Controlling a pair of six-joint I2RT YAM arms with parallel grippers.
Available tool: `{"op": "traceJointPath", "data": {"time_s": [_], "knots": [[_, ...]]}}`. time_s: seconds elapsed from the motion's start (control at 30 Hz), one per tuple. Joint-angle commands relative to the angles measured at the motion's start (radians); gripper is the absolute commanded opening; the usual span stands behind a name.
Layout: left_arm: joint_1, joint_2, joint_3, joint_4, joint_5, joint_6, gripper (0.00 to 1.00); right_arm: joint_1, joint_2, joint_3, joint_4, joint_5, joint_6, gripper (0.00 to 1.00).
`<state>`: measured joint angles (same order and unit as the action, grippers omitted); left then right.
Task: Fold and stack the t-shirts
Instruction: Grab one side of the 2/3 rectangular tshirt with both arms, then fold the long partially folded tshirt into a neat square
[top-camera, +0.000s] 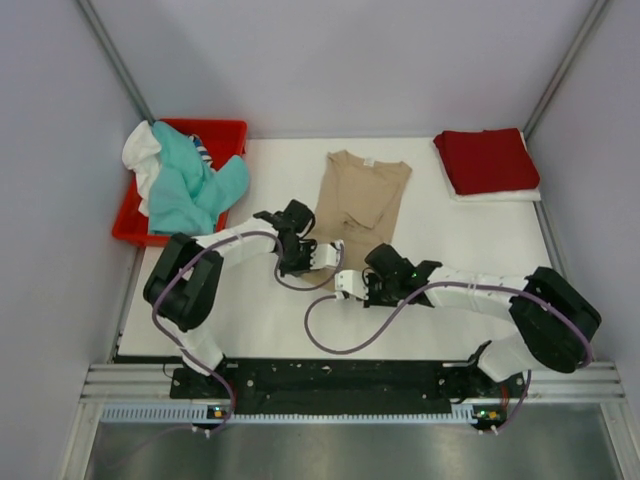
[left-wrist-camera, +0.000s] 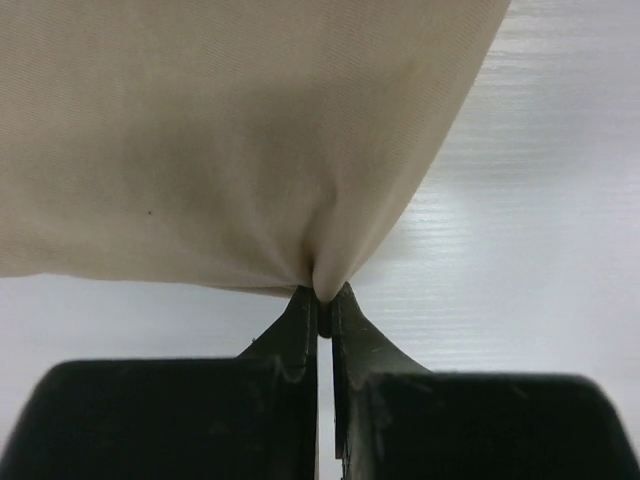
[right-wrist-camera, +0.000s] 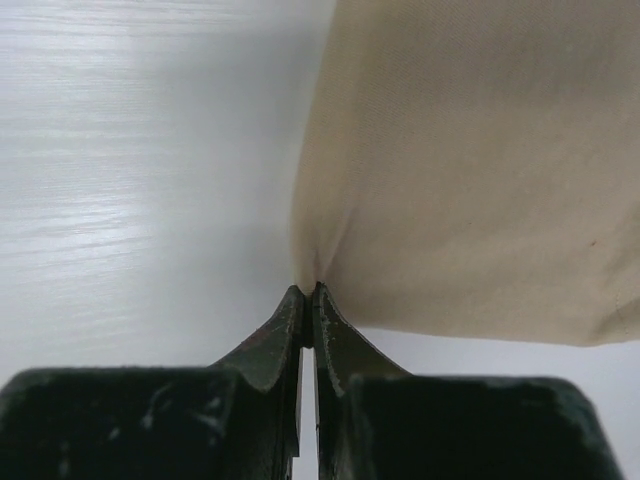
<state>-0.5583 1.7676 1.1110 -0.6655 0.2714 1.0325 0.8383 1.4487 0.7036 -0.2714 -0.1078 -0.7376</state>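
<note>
The left gripper (left-wrist-camera: 323, 298) and right gripper (right-wrist-camera: 308, 293) clench their fingers on the tan-beige t-shirt (top-camera: 358, 190) at its near hem. The fold likely calls for lifting it evenly toward the far side.

I see the tan shirt (top-camera: 362, 190) flat in the middle of the table (top-camera: 260, 310), with its collar on the far side. My left gripper (left-wrist-camera: 322, 298) and right gripper (right-wrist-camera: 307, 292) pinch its near hem. The dark red shirt (top-camera: 487, 160) lies folded at the far right, on top of a folded white shirt (top-camera: 500, 196). The teal shirt (top-camera: 190, 190) and a second white shirt (top-camera: 142, 150) lie crumpled over the tray (top-camera: 225, 128).
</note>
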Motion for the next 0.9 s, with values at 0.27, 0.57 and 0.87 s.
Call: {"op": "traceJointPath", "data": {"time_s": [0.27,0.57,0.87], "knots": [[-0.072,-0.548,-0.223,-0.465,0.086,-0.107,0.00,0.347,-0.382,0.111,-0.429,-0.035,0.217,0.00],[-0.114,-0.824,-0.085,-0.678,0.117,-0.205,0.00,0.425,-0.526,0.198,-0.463,-0.089,0.415,0.00],[-0.097,-0.628,0.067,-0.427,-0.089,-0.311,0.00,0.012,-0.527,0.191,-0.367,-0.265,0.429,0.00]]}}
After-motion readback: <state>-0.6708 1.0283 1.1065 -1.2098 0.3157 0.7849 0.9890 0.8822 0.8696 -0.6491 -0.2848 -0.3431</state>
